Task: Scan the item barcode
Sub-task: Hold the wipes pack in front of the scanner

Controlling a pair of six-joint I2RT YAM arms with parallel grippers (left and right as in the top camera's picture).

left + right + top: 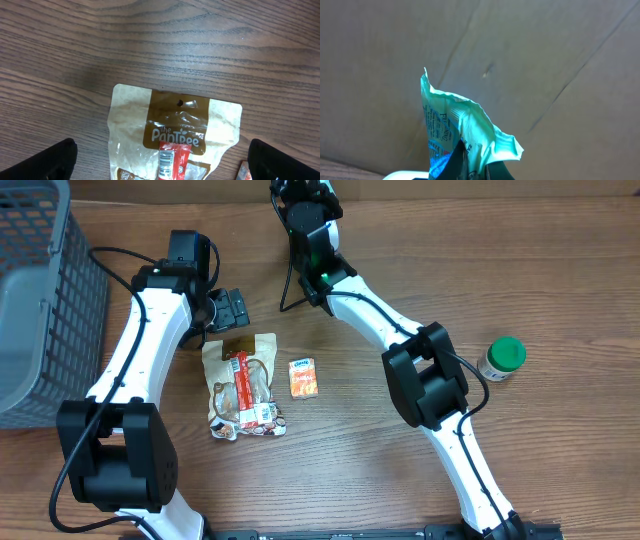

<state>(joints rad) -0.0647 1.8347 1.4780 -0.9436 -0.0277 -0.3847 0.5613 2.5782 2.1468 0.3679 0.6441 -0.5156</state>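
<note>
Left fingers spread wide, either side of pouch top, holding nothing. Right fingers pinched on teal packet; I can't read its print, bottom cut off.

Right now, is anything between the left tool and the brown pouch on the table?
Nothing visible does. The open left tool hovers by the top edge of the brown pouch. A red stick pack lies on the pouch lower down; the orange packet lies apart.
</note>
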